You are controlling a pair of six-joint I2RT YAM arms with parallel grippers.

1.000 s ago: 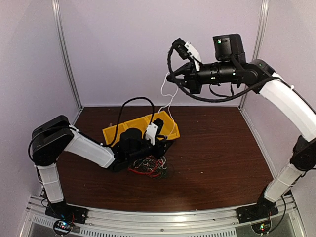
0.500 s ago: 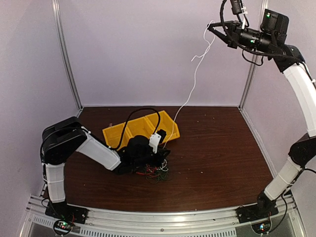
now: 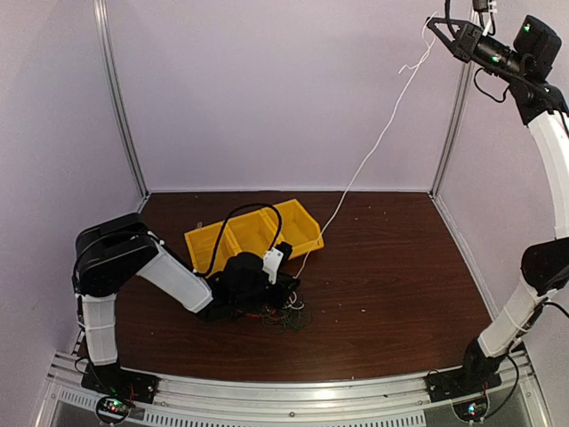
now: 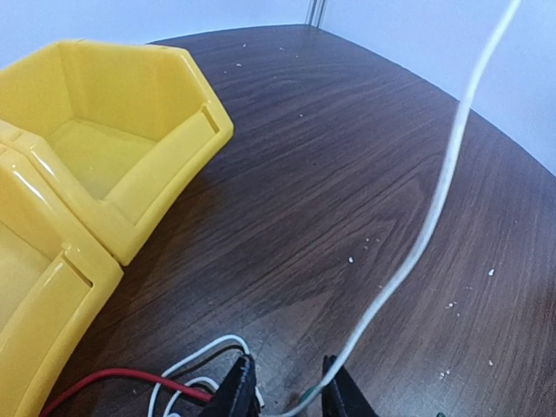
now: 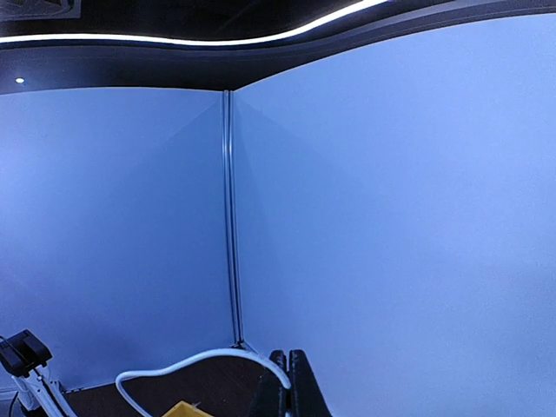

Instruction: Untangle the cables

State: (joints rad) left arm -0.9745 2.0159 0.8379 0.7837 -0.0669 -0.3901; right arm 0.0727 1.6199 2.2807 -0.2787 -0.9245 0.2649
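Observation:
The cables lie as a tangle (image 3: 283, 313) of red, white and dark wires on the brown table in front of the yellow bins. My left gripper (image 3: 286, 286) is down at the tangle's far edge; in the left wrist view its jaws (image 4: 288, 395) stand apart, open, with the white cable passing between them. The white cable (image 4: 443, 182) runs along the inner side of the right finger, and a red wire (image 4: 104, 378) lies to the left. My right gripper (image 3: 442, 28) is raised high at the top right, shut on the white cable (image 3: 372, 151), which stretches in a long line down to the tangle. The right wrist view shows the cable (image 5: 200, 356) curving out of the closed jaws (image 5: 288, 382).
A row of yellow bins (image 3: 253, 233) stands just behind the tangle, one open compartment (image 4: 130, 174) close to my left fingers. A black hose (image 3: 233, 222) arcs over the left arm. Walls and a metal corner post (image 5: 229, 217) enclose the table.
The right arm has risen and swung to the upper right, drawing the white cable into a long, nearly straight line. The left gripper has narrowed and come down to the tangle.

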